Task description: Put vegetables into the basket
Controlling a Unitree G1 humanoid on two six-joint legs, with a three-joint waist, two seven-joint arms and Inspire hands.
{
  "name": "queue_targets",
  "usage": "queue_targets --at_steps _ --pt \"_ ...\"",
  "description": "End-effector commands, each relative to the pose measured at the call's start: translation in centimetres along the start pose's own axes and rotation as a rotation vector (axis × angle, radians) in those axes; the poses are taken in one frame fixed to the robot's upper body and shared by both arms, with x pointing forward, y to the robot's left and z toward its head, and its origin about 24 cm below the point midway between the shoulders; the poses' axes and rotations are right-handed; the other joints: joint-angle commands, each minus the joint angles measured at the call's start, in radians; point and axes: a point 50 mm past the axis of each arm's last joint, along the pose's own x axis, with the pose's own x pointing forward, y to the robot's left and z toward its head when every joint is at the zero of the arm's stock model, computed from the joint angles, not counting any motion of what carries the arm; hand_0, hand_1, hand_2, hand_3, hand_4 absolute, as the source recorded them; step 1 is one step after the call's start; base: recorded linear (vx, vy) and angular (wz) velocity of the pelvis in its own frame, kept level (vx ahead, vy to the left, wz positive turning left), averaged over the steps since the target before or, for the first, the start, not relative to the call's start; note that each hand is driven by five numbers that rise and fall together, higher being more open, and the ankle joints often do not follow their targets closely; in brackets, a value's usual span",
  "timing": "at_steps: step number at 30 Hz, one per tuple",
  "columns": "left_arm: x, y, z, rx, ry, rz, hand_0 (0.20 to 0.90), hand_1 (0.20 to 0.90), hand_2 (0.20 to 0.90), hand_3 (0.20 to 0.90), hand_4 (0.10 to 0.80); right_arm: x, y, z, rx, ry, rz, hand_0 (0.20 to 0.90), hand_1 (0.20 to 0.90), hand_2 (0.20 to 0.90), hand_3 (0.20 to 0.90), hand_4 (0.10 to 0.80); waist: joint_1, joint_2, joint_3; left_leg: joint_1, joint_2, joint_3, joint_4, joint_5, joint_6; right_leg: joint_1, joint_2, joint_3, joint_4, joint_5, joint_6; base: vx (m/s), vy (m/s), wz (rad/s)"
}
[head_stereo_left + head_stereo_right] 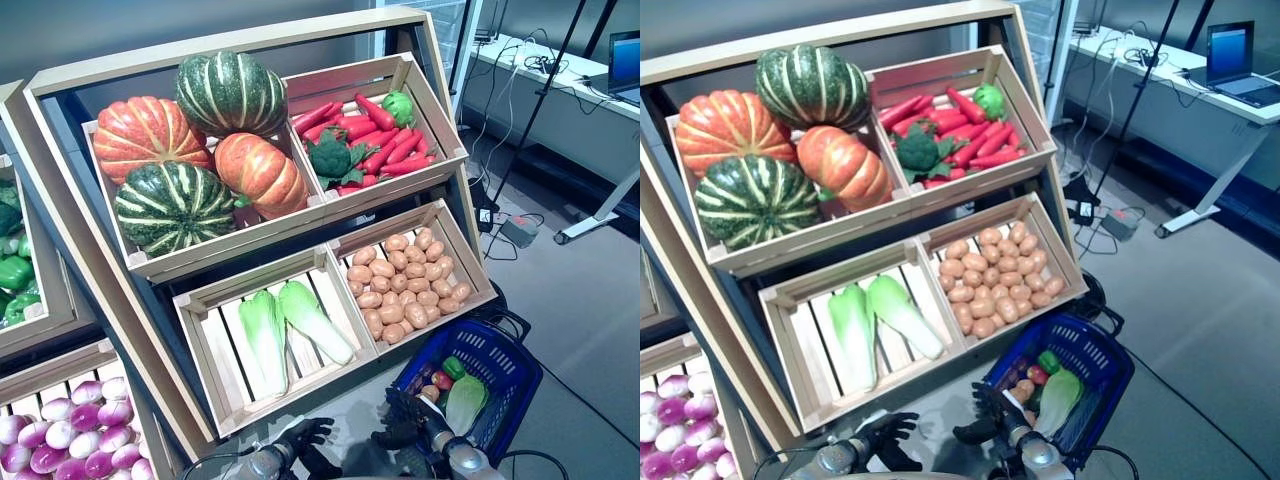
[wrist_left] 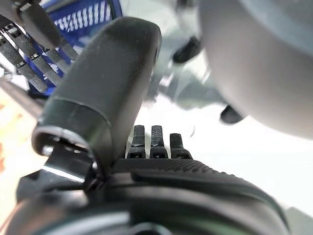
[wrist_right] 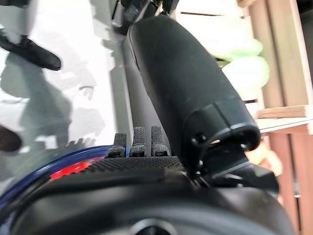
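Observation:
The blue plastic basket [image 1: 500,365] stands on the floor at the stand's lower right corner. In it lie a pale green cabbage [image 1: 465,400], a small green pepper [image 1: 454,367], a red round vegetable [image 1: 441,380] and a brown potato [image 1: 430,393]. My right hand [image 1: 410,422] is open and empty, just beside the basket's near left rim; the rim also shows in the right wrist view [image 3: 29,183]. My left hand [image 1: 305,440] is open and empty, low in front of the stand's bottom crate, a little left of the right hand. Its straight fingers show in the left wrist view [image 2: 152,142].
A slanted wooden stand [image 1: 90,270] with vegetable crates rises right in front of me; a second stand [image 1: 50,330] adjoins it on the left. Grey floor lies to the right, with cables and a power box [image 1: 520,230]. A white desk [image 1: 560,75] stands at the back right.

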Motion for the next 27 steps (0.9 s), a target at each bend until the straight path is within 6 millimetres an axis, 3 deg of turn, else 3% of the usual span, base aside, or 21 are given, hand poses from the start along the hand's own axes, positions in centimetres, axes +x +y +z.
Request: queue_targets --at_steps 1,6,10,15,22,27 --pt "1.0 4.3 8.1 0.057 -0.395 0.140 0.900 0.900 0.900 0.900 0.800 1.4 0.0 7.3 0.104 -0.329 0.057 0.900 0.900 0.900 0.900 0.800 0.010 -0.052 0.050 0.043 -0.062 0.034 0.009 -0.126 0.058 0.060 -0.026 0.020 0.006 -0.072 -0.016 -0.038 -0.016 0.10" --pt "0.6 3.4 8.5 0.119 -0.441 0.016 0.900 0.900 0.900 0.900 0.800 1.1 0.2 6.6 0.130 -0.326 0.130 0.900 0.900 0.900 0.900 0.800 0.017 -0.053 0.051 0.046 -0.059 0.033 0.009 -0.125 0.058 0.067 -0.027 0.006 0.006 -0.074 -0.019 -0.003 -0.011 0.03" --pt "1.1 1.8 6.2 0.040 -0.298 -0.068 0.900 0.900 0.900 0.900 0.800 1.4 0.1 5.4 0.167 -0.257 0.045 0.900 0.900 0.900 0.900 0.800 0.010 -0.048 0.040 0.061 -0.061 0.031 0.009 -0.128 0.055 0.083 -0.026 0.005 0.006 -0.082 -0.019 0.060 -0.005 0.02" --pt "0.9 1.5 6.3 -0.019 -0.343 -0.073 0.900 0.900 0.900 0.900 0.800 1.6 -0.1 4.8 0.231 -0.220 -0.047 0.900 0.900 0.900 0.900 0.800 0.007 -0.043 0.039 0.064 -0.058 0.038 0.009 -0.127 0.053 0.082 -0.027 0.009 0.006 -0.080 -0.017 0.018 -0.006 0.05" --pt "-0.1 4.2 9.5 -0.135 -0.537 0.107 0.900 0.900 0.900 0.900 0.800 1.3 0.0 6.7 0.305 -0.331 -0.072 0.900 0.900 0.900 0.900 0.800 0.007 -0.039 0.050 0.061 -0.059 0.037 0.009 -0.124 0.053 0.079 -0.027 0.011 0.006 -0.078 -0.021 0.000 0.000 0.00" --pt "-2.1 8.2 10.7 -0.278 -0.666 0.472 0.900 0.900 0.900 0.900 0.800 0.4 -0.4 7.3 0.371 -0.408 -0.129 0.900 0.900 0.900 0.900 0.800 0.016 -0.040 0.060 0.059 -0.060 0.027 0.009 -0.123 0.053 0.082 -0.029 0.003 0.006 -0.079 -0.028 0.000 0.000 0.00"
